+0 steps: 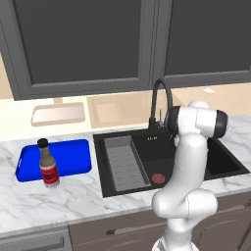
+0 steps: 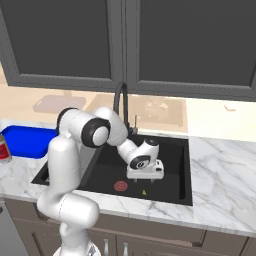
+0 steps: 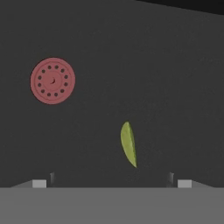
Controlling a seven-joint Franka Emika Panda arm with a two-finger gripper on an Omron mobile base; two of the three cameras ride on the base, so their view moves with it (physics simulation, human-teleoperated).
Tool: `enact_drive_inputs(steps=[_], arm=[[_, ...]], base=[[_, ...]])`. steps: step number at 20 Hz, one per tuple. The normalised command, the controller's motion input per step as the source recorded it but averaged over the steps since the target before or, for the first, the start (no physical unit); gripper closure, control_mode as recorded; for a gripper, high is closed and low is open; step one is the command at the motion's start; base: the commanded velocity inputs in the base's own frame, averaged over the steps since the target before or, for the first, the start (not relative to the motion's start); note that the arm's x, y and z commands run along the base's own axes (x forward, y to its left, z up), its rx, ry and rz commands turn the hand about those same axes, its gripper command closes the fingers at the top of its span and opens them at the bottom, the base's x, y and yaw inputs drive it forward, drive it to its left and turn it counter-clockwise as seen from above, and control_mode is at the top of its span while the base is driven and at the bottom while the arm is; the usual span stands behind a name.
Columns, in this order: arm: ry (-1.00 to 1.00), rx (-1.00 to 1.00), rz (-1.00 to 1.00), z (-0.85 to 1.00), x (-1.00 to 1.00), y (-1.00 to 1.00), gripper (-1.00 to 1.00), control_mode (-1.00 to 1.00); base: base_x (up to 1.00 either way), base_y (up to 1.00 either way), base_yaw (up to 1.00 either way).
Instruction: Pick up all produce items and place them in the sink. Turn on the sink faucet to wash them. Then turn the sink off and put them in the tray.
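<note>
A small yellow-green produce item (image 3: pixel 128 144) lies on the black floor of the sink (image 2: pixel 185 170); in the right base view it is a tiny yellow speck (image 2: pixel 144 191). My gripper (image 2: pixel 145 181) hangs inside the basin just above it, pointing down. In the hand view the gripper (image 3: pixel 111 183) is open, with the fruit between and beyond the two fingertips, untouched. The red drain (image 3: pixel 52 81) lies off to one side of the fruit. The black sink faucet (image 1: pixel 159 98) arches over the basin's back edge. The blue tray (image 1: pixel 68 152) sits on the counter left of the sink.
A brown red-labelled bottle (image 1: pixel 48 164) stands at the blue tray's front edge. A grey ribbed rack (image 1: pixel 125 164) fills the sink's left part. A pale pink reflection of the blue tray (image 1: pixel 58 113) shows at the back left. Dark cabinets hang above.
</note>
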Motion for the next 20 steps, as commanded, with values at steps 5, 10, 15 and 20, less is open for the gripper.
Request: enact_drive_inputs(steps=[5,10,15,20], arm=[[0.00,0.00,0.00,-0.22,0.02,0.00,-1.00,-1.00],[0.00,0.00,0.00,-0.18,0.05,0.00,-1.00,-1.00],[0.00,0.00,0.00,-0.24,0.04,0.00,-1.00,-1.00],[0.01,0.00,0.00,-0.28,0.03,0.00,-1.00,-1.00]], base=[[0.00,0.00,0.00],[0.00,0.00,0.00],[0.00,0.00,0.00],[0.00,0.00,0.00]])
